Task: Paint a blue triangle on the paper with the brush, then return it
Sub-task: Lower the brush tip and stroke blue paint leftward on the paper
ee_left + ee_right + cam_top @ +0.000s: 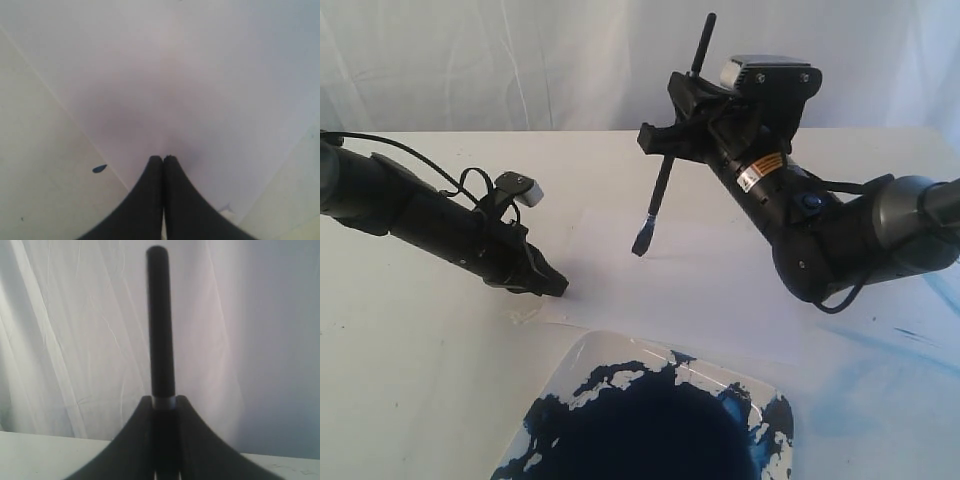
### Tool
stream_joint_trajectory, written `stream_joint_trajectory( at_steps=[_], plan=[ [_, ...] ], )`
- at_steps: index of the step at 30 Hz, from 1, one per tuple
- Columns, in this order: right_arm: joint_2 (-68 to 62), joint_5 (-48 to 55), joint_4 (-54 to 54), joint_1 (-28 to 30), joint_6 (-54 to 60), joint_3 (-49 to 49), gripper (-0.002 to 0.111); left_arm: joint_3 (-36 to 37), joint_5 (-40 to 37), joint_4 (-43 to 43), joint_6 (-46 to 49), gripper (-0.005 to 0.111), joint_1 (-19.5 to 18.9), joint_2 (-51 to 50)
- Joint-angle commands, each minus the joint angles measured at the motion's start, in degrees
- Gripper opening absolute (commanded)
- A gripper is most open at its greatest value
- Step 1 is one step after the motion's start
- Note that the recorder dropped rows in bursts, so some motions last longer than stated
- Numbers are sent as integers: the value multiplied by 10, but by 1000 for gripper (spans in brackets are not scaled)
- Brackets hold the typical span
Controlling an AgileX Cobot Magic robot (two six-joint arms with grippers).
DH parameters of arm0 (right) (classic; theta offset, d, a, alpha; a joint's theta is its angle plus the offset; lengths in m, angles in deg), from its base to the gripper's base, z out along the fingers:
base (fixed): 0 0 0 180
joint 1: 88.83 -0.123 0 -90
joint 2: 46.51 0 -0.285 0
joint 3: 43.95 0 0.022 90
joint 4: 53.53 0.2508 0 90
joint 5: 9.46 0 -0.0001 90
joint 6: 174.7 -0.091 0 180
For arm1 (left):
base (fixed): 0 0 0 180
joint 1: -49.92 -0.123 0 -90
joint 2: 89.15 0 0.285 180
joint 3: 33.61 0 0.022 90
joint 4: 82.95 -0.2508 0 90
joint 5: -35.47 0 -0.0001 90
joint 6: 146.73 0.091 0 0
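**Brush (660, 195) poised over paper (720, 275), no triangle yet**

Gripped mid-handle by right gripper (672, 145), jaws clenched on it, tilted with the blue-stained tip down, just above the sheet or barely touching, hard to tell. Probably held steep like that to land only the bristles. Left gripper (556, 285) pinched shut on nothing, tips down at the paper's near edge, presumably to stop the sheet sliding under the strokes. Around it: tray (582, 352) full of dark blue paint up front, pale blue smears (910, 340) on table (400, 360) off to the right, one stray drop (99, 168) beside the paper's edge. Nothing between tip and sheet.
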State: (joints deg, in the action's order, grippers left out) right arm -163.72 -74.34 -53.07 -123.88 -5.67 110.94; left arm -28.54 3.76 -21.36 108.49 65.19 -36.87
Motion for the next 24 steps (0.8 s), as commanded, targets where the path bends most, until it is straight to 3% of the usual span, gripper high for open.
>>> stream_joint_trajectory(
  at_steps=[1, 10, 24],
  plan=[
    [-13, -8, -5, 2, -1, 10, 0, 5, 3, 1, 1, 0, 2, 4],
    [-13, 19, -5, 2, 8, 10, 0, 5, 3, 1, 1, 0, 2, 4],
    [-13, 19, 70, 2, 144, 10, 0, 5, 3, 1, 1, 0, 2, 4]
  ],
)
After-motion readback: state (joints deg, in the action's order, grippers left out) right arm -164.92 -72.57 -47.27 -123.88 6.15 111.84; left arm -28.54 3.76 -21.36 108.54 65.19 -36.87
